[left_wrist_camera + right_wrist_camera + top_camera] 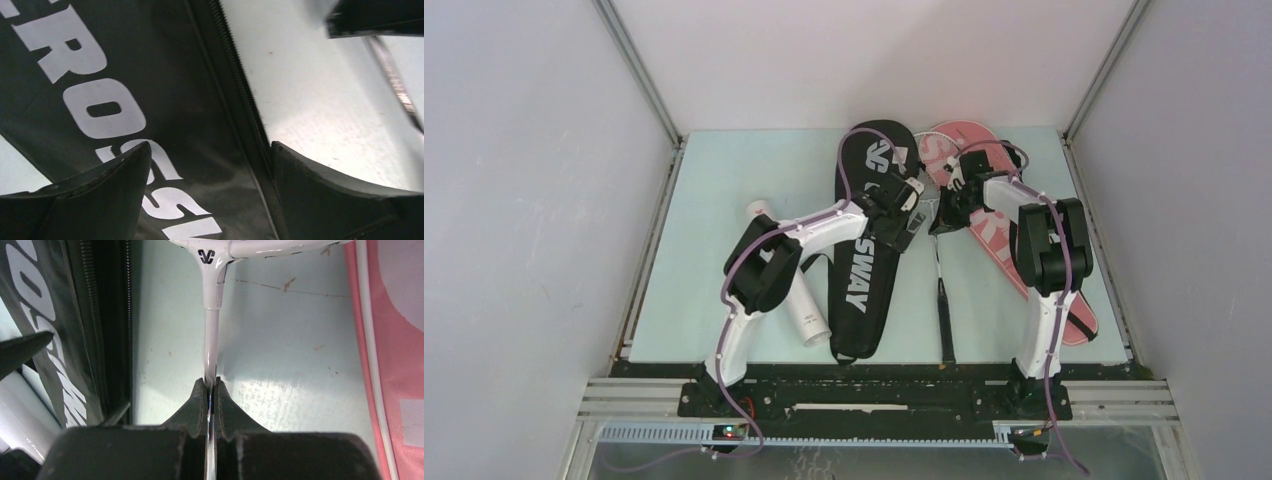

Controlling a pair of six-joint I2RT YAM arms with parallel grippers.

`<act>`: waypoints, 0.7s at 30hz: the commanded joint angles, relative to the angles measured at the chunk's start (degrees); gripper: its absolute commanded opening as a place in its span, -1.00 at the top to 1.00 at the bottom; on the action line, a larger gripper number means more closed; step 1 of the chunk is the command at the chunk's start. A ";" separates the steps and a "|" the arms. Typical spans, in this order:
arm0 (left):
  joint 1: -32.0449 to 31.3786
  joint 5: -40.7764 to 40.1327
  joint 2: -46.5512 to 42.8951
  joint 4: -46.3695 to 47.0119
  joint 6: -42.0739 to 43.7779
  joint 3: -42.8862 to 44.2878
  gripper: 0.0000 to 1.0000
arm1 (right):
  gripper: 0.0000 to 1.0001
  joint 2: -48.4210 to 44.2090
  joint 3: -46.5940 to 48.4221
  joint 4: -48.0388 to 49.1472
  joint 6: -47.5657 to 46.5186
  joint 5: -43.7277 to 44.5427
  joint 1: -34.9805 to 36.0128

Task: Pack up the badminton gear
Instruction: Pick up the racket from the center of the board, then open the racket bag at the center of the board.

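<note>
The white-framed racket [212, 325] is seen in the strip of pale green table [290, 365] between the black "CROSSWAY" cover [864, 270] and the pink cover [395, 365], with its dark handle pointed toward the arm bases. Its thin shaft is pinched by the right gripper [211, 390], whose fingers are closed tight on it just below the frame's throat. The left gripper [210, 167] is spread wide above the zipper edge of the black cover, with nothing gripped. The long white tube [804, 310] is partly hidden under the left arm [764, 265], just beside the black cover's left side.
</note>
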 commanded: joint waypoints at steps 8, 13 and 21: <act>-0.30 -6.63 2.97 -2.60 2.45 4.74 -0.67 | 1.00 -4.18 -1.24 0.33 -0.13 -2.87 -1.96; -0.29 -6.20 3.21 -2.59 2.40 4.48 -0.34 | 1.00 -4.02 -1.42 0.17 -0.13 -3.33 -1.92; -0.14 -4.78 3.71 -2.63 1.72 5.05 0.58 | 1.00 -5.89 -1.87 -0.85 -0.21 -3.95 -1.92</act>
